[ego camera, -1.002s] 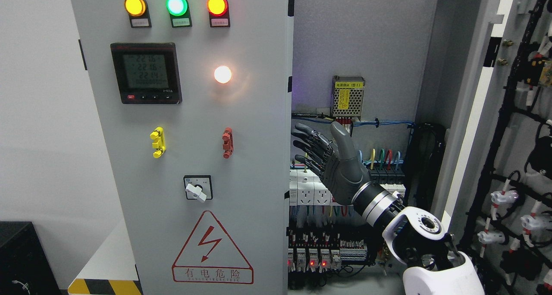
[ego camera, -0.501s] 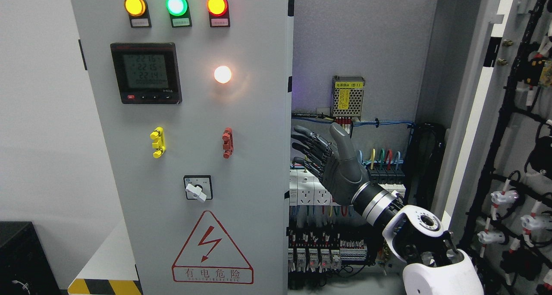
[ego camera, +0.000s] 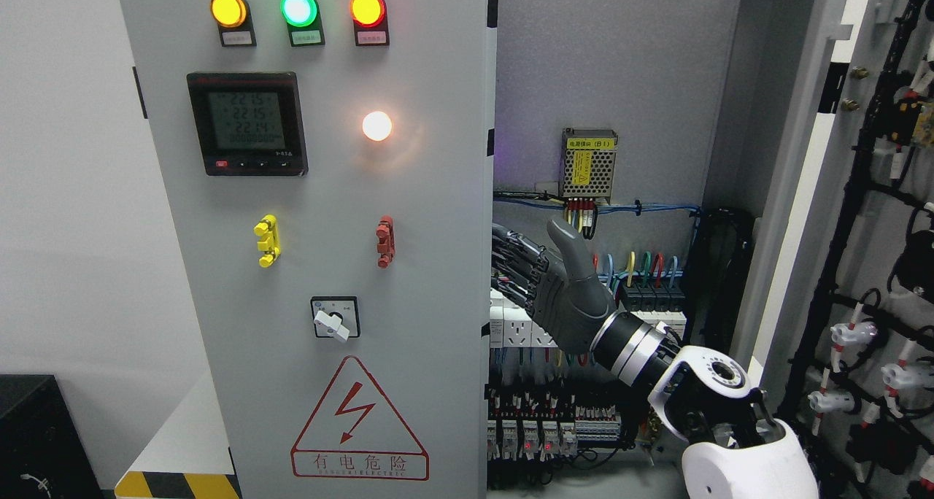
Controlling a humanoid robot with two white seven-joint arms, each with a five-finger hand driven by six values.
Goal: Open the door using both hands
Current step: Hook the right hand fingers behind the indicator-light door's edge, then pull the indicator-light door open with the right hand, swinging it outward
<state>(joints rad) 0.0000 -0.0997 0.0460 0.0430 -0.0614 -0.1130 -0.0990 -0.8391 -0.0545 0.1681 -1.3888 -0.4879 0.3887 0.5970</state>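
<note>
Left door (ego camera: 321,229) of the electrical cabinet: grey panel, filling the left and centre of the head view, closed or nearly closed, right edge bordering the exposed cabinet interior (ego camera: 613,83). Right door (ego camera: 875,265) swung wide open at the far right, inner face carrying black cable harnesses and white connectors.

Fitted on the left door, top to bottom: three lit indicator lamps (amber, green, red) (ego camera: 299,9); a digital meter (ego camera: 246,123) with a lit display; a glowing white lamp (ego camera: 377,125); a yellow handle (ego camera: 267,241) and a red handle (ego camera: 384,241); a rotary switch (ego camera: 335,319); a red triangular high-voltage warning sign (ego camera: 357,419).

Right hand (ego camera: 565,295) entering from the lower right on a white and silver forearm, raised in front of the interior, just beside the right edge of the left door. Fingers (ego camera: 514,254) extended and released, grasping nothing, tips directed left toward that door edge (contact with the edge not determinable). Thumb upright.

Inside the cabinet: a perforated power supply module (ego camera: 589,162) with a yellow label, high on the back wall; coloured wiring below it; rows of white breakers and terminal blocks lower down, several with small red lights.

Left hand outside the view.

Far left: white wall, a black box (ego camera: 36,433) in the lower corner, a yellow-black hazard stripe (ego camera: 175,484) on the floor beside the cabinet.
</note>
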